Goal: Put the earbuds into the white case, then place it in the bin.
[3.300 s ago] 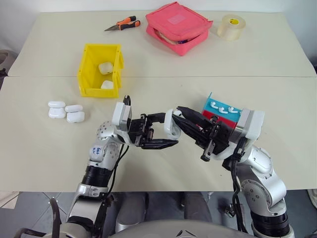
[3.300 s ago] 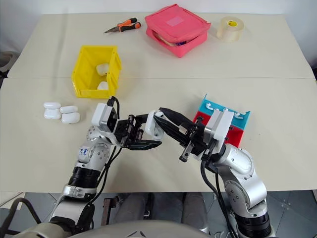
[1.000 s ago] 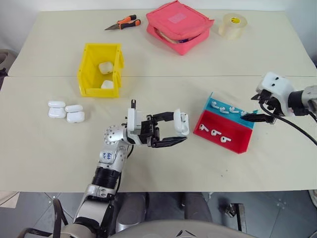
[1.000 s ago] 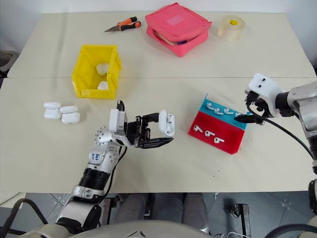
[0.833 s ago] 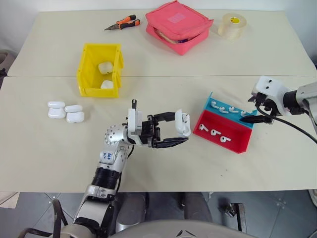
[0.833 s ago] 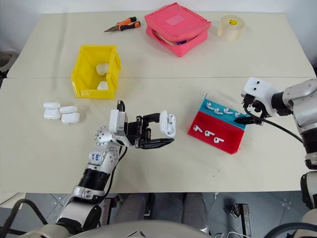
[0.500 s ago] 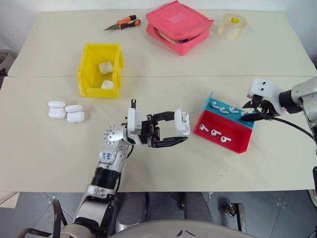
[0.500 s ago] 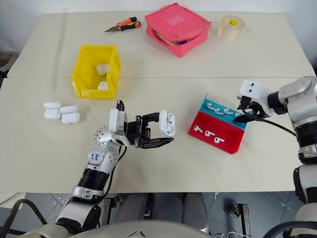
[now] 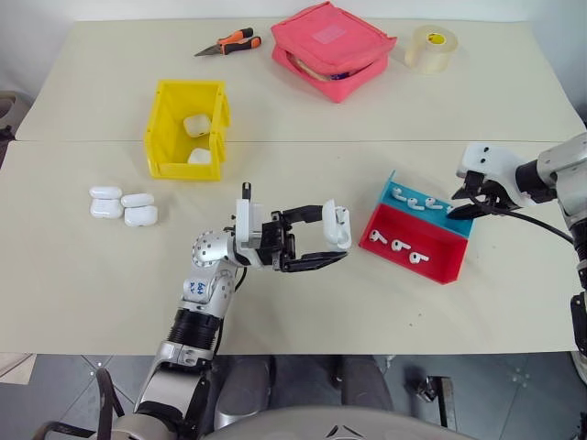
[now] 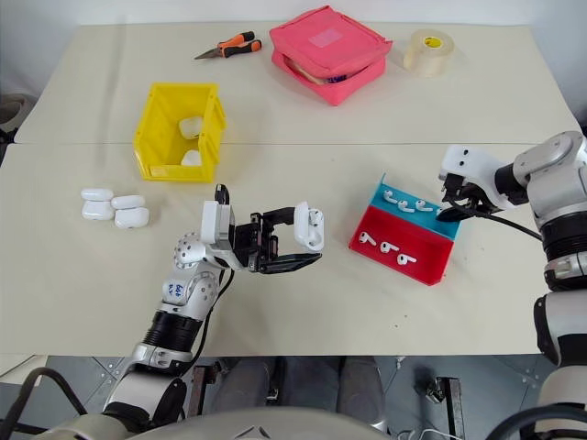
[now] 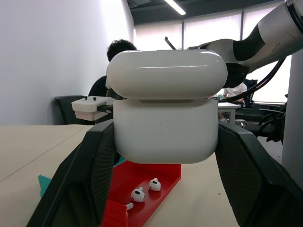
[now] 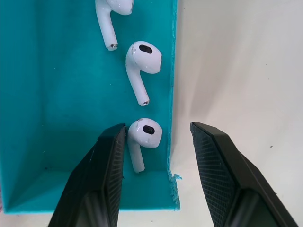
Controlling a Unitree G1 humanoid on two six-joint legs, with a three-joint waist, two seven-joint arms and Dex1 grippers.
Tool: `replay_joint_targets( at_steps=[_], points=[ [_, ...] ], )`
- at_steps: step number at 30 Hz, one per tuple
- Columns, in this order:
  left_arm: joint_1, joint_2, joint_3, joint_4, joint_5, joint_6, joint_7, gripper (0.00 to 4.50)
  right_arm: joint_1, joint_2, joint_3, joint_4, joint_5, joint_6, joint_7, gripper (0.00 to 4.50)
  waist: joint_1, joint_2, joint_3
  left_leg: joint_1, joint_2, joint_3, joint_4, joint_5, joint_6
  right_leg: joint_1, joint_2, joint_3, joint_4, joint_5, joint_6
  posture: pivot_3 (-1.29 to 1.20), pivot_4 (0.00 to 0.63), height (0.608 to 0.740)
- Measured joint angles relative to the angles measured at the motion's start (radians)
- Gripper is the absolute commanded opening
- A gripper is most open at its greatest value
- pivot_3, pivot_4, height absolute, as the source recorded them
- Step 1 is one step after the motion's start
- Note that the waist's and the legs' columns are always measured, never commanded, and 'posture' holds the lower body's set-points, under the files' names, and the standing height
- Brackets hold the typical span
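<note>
Nearest, the left gripper (image 9: 316, 242) is clamped on the white case (image 9: 337, 225), held up above the table (image 9: 293, 321) with its lid wide open, as the left wrist view suggests. Just beyond it to the right sits the red and blue tray (image 9: 415, 234): three earbuds lie in its red half and four in its blue half, as far as the head views let me count. The right gripper (image 12: 157, 142) hovers at the far right end of the blue half, its fingers partly spread, one inside the tray and one outside the wall, straddling the last earbud (image 12: 143, 135) there; nothing is pinched yet.

So the step in hand looks like picking up an earbud for the case. The next move probably calls for shifting both fingers inside the wall, or squeezing bud and wall apart cleanly, then carrying the bud to the waiting case.

Left of the arm, two spare cases (image 9: 123, 205) lie clustered. Farther back stands the yellow bin (image 9: 161, 120) with two cases already inside. Along the far edge are one pair of pliers (image 9: 227, 43), one pink pouch (image 9: 333, 49) and one tape roll (image 9: 429, 48).
</note>
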Motion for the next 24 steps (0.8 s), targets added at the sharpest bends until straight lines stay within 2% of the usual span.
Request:
replay_joint_targets(
  at_steps=[3,6,18,21,24],
  points=[
    [-0.001,0.0,0.0,0.0,0.0,0.0,0.0,2.78,-0.004,0.003,0.0,0.01,-0.006,0.001,0.013,1.63,0.0,0.0,0.0,0.0,0.0,0.0,0.0,0.0,0.0,0.0,0.0,0.0,0.0,0.0,0.0,0.0,0.15,0.74],
    [-0.002,0.0,0.0,0.0,0.0,0.0,0.0,2.78,-0.005,0.006,0.0,0.012,-0.012,0.001,0.028,0.69,0.0,0.0,0.0,0.0,0.0,0.0,0.001,0.0,0.0,0.001,0.0,0.0,0.0,0.0,0.0,0.0,0.15,0.74],
    [-0.002,-0.003,0.0,0.0,0.0,0.0,0.003,2.78,-0.005,0.013,-0.011,0.004,-0.021,0.014,0.026,0.69,-0.001,0.0,0.0,0.0,0.0,0.0,0.001,0.0,0.0,0.001,0.0,0.0,0.001,0.0,0.0,0.0,0.15,0.74],
    [-0.003,-0.004,-0.001,0.0,0.0,0.0,0.002,2.78,0.031,0.013,-0.056,-0.045,0.006,0.048,0.012,0.69,-0.001,0.0,0.0,0.0,0.0,0.0,0.001,0.0,0.0,0.0,0.0,0.0,0.001,0.0,0.0,0.0,0.15,0.74],
    [-0.005,-0.005,0.0,0.002,0.0,-0.001,0.0,2.78,0.083,0.01,-0.153,-0.165,0.095,0.135,0.008,0.69,-0.001,0.001,0.001,-0.001,0.0,0.0,0.001,0.0,0.0,-0.001,0.0,0.0,0.001,0.0,0.0,0.0,0.15,0.74]
  ],
)
